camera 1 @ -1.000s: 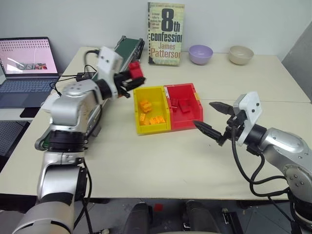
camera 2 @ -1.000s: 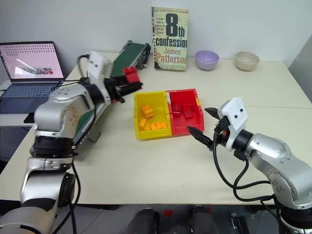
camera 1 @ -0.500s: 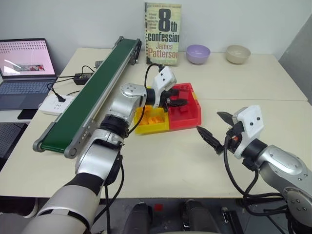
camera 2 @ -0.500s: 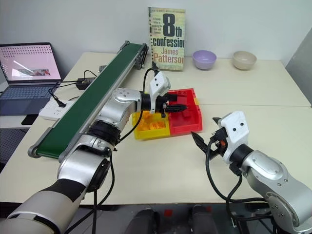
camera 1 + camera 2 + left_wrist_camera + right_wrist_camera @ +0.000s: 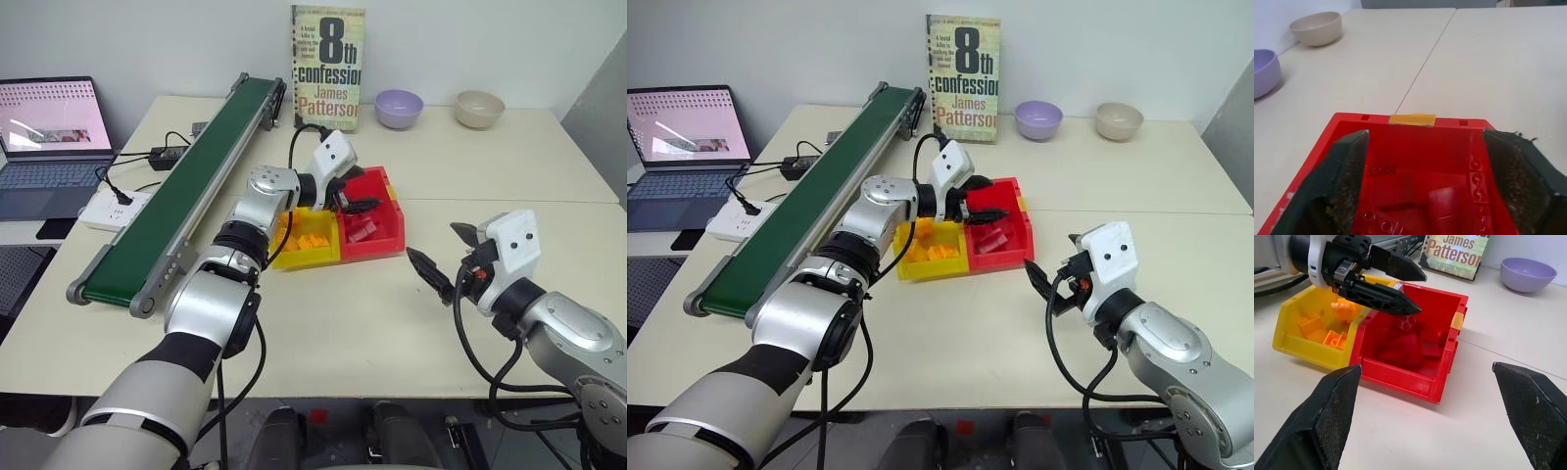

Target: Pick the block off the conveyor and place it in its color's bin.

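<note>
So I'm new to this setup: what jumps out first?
The left claw hangs open over the red bin, which holds red bricks and sits joined to a yellow bin mid-table. A long green conveyor runs along the left, and a paperback stands at the back.

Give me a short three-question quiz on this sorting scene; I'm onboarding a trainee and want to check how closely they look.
1. True or false: the left gripper is closed on a brick.
2. Over which bin does the left gripper hover?
A. the yellow bin
B. the red bin
C. neither
3. Fill in: the conveyor has ____ bricks on its green belt.

Key
1. False. Its fingers stand apart above the red bin, nothing between them.
2. B. The left wrist view looks straight into the red bin, where red bricks lie.
3. No; the belt is bare.

The right gripper is open too, over the table beside the bins.
</note>
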